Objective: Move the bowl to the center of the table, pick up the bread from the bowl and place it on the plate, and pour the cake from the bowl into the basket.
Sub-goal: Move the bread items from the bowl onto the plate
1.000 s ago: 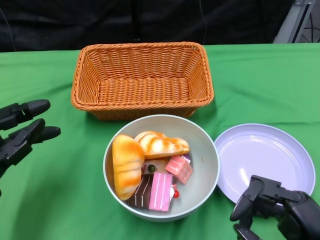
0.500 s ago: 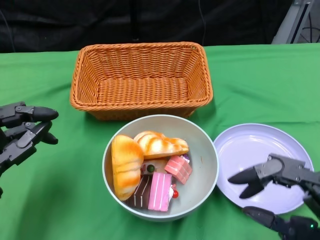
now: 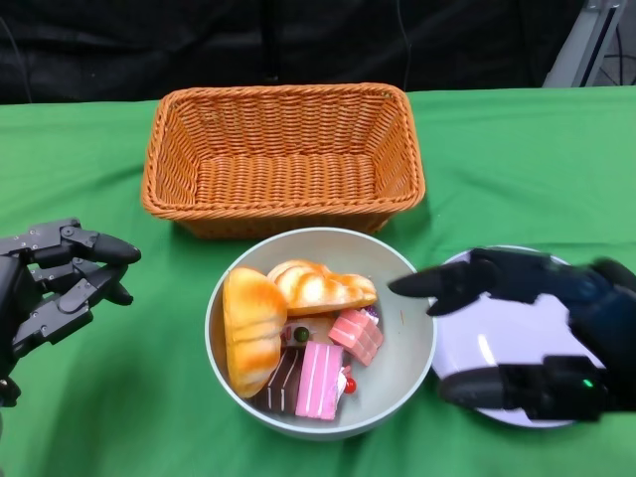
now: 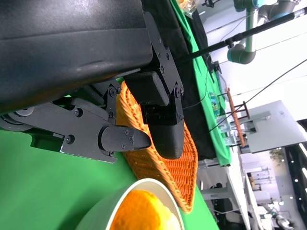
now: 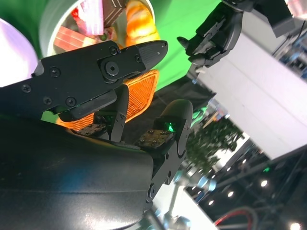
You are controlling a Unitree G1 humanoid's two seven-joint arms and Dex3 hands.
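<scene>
Bowl [image 3: 407, 328], pale grey-green, sits on the green table [image 3: 119, 397] near the middle of the head view, slightly toward 6 o'clock. Inside it, a golden bread roll [image 3: 251, 328] lies along the 9 o'clock side, and a glazed twisted bread [image 3: 320, 288] rests toward 12 o'clock. Cake pieces [image 3: 328, 363], pink and brown, fill the bowl's 5 to 6 o'clock part, with one pink slice just below the twisted bread.

An orange wicker basket [image 3: 283, 159] stands at 12 o'clock from the bowl, its near wall just beside the bowl's far rim. A pale lilac plate [image 3: 517, 288] lies at 3 o'clock, its edge close beside the bowl.

The right hand [image 3: 517, 333] hangs over the plate, fingers spread wide apart and holding nothing. Its upper finger reaches over the bowl's 3 o'clock rim, while a lower finger lies over the plate's near edge.

The left hand [image 3: 55, 288] is at 9 o'clock, well apart from the bowl, above the cloth. Its fingers point toward the bowl, loosely parted, with nothing between them.
</scene>
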